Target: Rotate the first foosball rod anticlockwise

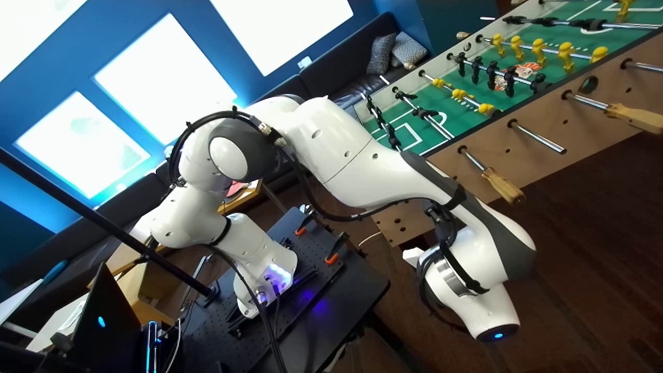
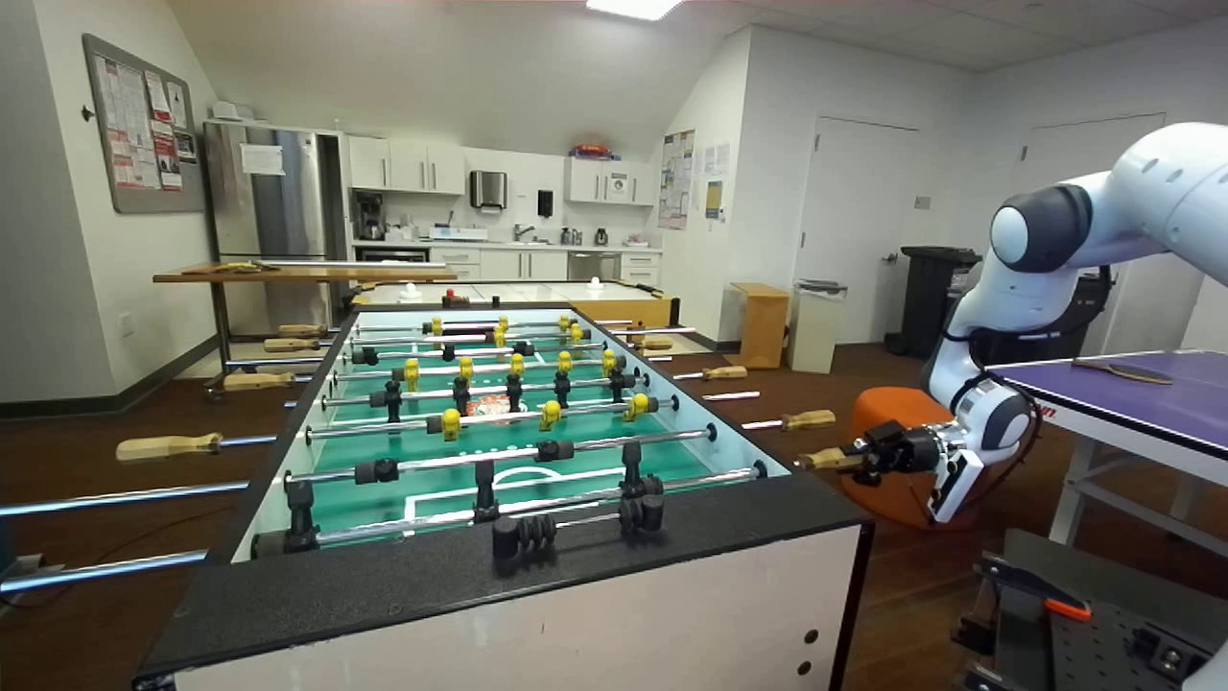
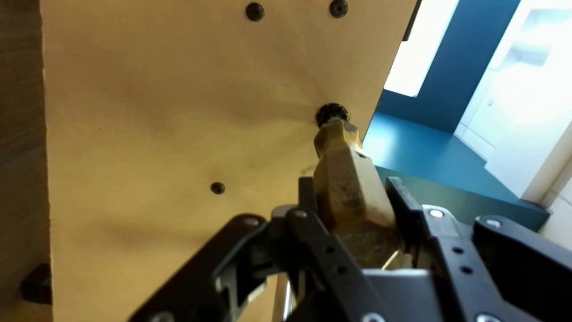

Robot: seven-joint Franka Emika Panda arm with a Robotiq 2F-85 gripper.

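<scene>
The first foosball rod (image 2: 710, 479) crosses the near end of the green pitch in an exterior view. Its pale tan handle (image 2: 827, 462) sticks out from the table side. The handle (image 3: 345, 172) also shows in the wrist view, with its narrow end close to the black bushing in the wooden wall. My gripper (image 3: 353, 194) has one finger on each side of the handle and appears shut on it. The gripper (image 2: 868, 457) also shows at the handle in an exterior view. In an exterior view the rod's black figures (image 1: 384, 126) show, but my arm hides the handle and gripper.
The tan-handled rod alongside (image 1: 500, 186) and a bare metal rod (image 1: 538, 138) project from the same wooden side wall (image 3: 134, 112). A black robot stand (image 1: 357, 305), an orange stool (image 2: 883, 408) and a purple table (image 2: 1142, 389) stand nearby.
</scene>
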